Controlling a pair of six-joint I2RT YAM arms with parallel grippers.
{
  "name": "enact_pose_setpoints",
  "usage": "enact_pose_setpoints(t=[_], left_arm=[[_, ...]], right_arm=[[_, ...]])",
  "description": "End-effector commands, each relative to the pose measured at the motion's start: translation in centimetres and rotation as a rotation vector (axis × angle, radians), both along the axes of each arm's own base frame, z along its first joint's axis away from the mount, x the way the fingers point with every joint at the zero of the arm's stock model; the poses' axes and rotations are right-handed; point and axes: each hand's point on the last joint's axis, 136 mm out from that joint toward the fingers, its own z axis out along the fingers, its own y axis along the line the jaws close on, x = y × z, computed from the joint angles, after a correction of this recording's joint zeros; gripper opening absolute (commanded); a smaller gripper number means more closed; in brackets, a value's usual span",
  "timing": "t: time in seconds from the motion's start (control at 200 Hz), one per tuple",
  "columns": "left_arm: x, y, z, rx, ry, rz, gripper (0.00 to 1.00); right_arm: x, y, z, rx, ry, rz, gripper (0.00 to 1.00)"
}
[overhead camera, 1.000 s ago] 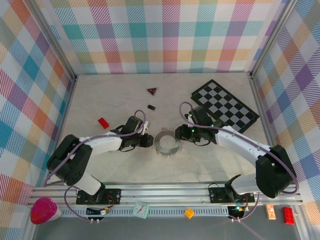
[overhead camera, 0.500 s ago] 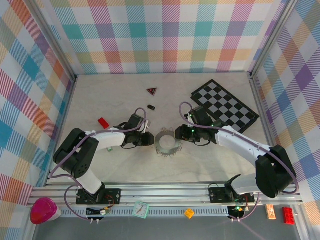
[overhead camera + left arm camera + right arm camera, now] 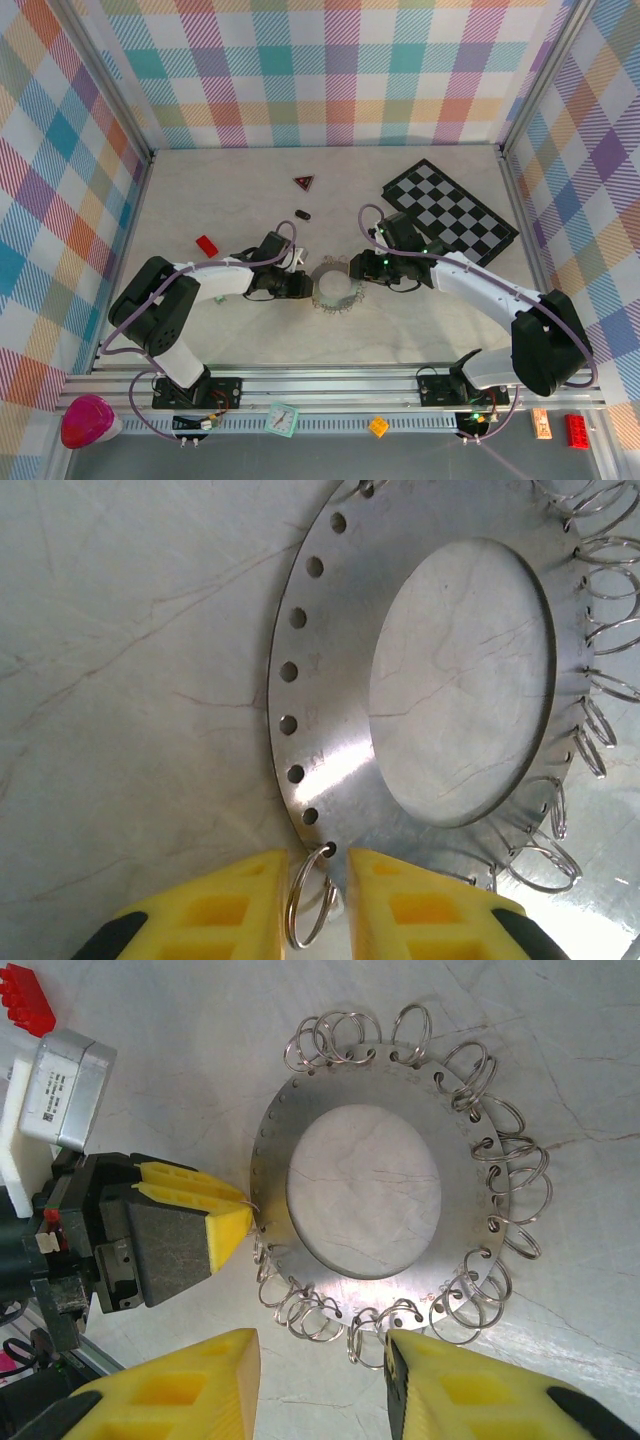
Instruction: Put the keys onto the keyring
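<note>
Currently the left gripper [image 3: 318, 865] sits low at the keyring's left rim. Its yellow fingers are narrow, with one small wire-loop key [image 3: 308, 908] standing between them. The loop looks hooked at a rim hole; whether the pads actually clamp it cannot be told.

The keyring [image 3: 330, 690] lies flat on the table [image 3: 120, 680] between the two arms. Its punched holes are bare along the left arc, and the other keys [image 3: 500, 1175] fringe the rest.

The right gripper [image 3: 322, 1355] hovers at the keyring's right side, fingers apart and empty.

Judgement: the step is threading this key. Close gently so the thin loop does not flip. Turn it along its coil rather than pull, as the light plate would likely slide. The right gripper could pin the bare band, clear of the fringe.
</note>
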Motion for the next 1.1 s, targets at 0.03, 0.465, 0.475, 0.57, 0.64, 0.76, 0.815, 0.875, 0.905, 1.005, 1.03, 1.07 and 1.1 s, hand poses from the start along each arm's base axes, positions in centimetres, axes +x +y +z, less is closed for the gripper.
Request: enact_pose_setpoints(t=[0.03,0.465,0.475,0.57,0.64,0.76,0.815,0.875,0.905,1.005,1.03,1.07,1.1], left_arm=[[-1.5,0.1,-0.5,0.008,0.049,-0.032,0.18],[-1.3,-0.3,1.0,-0.021,0.014,-0.053,0.00],[-1.4,-0.4,1.1,-0.024,0.008,-0.057,0.00],[-1.2,-0.6,3.4,-0.015,-0.096,-0.102,0.00],[-1.3,-0.9,5.2,0.007,-0.195,-0.155,0.00],[-1.6,-1.5,8.2,0.040,-0.368,-0.258,0.00],[-1.9,-2.0,9.4,0.036,-0.442,-0.309,0.00],[-2.0,-2.5,10.7,0.024,-0.522,-0.360,0.00],[-2.1,-2.6,11.3,0.020,-0.559,-0.384,0.00],[-2.3,-3.0,13.8,-0.010,-0.692,-0.464,0.00],[-2.4,-3.2,14.4,-0.021,-0.725,-0.486,0.00],[-2.5,-3.4,15.4,-0.041,-0.776,-0.509,0.00],[-2.7,-3.6,16.1,-0.059,-0.808,-0.528,0.00]], right_arm=[[0.0,0.4,1.0,0.016,-0.015,0.026,0.37],[-0.1,0.3,1.1,0.012,-0.023,0.036,0.36],[-0.1,0.3,1.1,0.011,-0.023,0.035,0.36],[0.0,0.1,1.5,0.006,-0.045,0.036,0.36],[0.0,-0.1,1.9,0.001,-0.068,0.041,0.36],[0.3,0.1,3.1,0.016,-0.131,0.068,0.35],[0.4,0.3,3.8,0.026,-0.171,0.090,0.34],[0.6,0.4,4.6,0.031,-0.227,0.119,0.32],[0.7,0.4,5.1,0.034,-0.259,0.136,0.31],[1.2,0.5,6.6,0.032,-0.373,0.187,0.27],[1.3,0.6,7.0,0.038,-0.398,0.202,0.26],[1.0,1.0,7.6,0.055,-0.431,0.244,0.25],[0.8,1.3,8.0,0.071,-0.453,0.278,0.25]])
